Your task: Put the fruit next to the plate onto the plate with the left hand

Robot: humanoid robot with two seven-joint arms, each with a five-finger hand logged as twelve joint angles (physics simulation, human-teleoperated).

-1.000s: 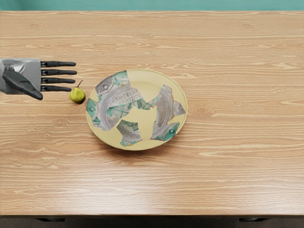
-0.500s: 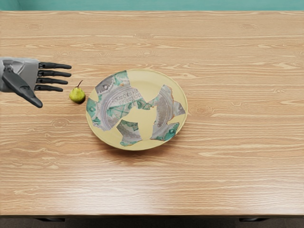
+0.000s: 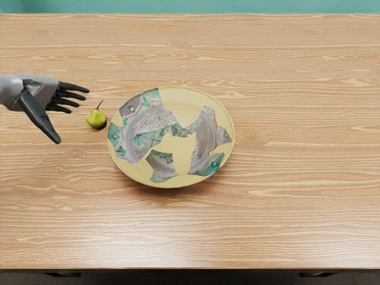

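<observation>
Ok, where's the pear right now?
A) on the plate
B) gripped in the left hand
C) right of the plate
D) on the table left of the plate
D: the pear lies on the table beside the left rim of the plate, the open left hand short of it.

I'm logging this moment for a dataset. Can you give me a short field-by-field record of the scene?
fruit: small green pear with stem, on the wooden table
fruit position: beside the plate's left rim, not on it
plate: yellow with green-grey patches, mid-table
left hand: open, fingers spread, left of the pear, not touching it
right hand: not in view
task state: pear not yet grasped
</observation>
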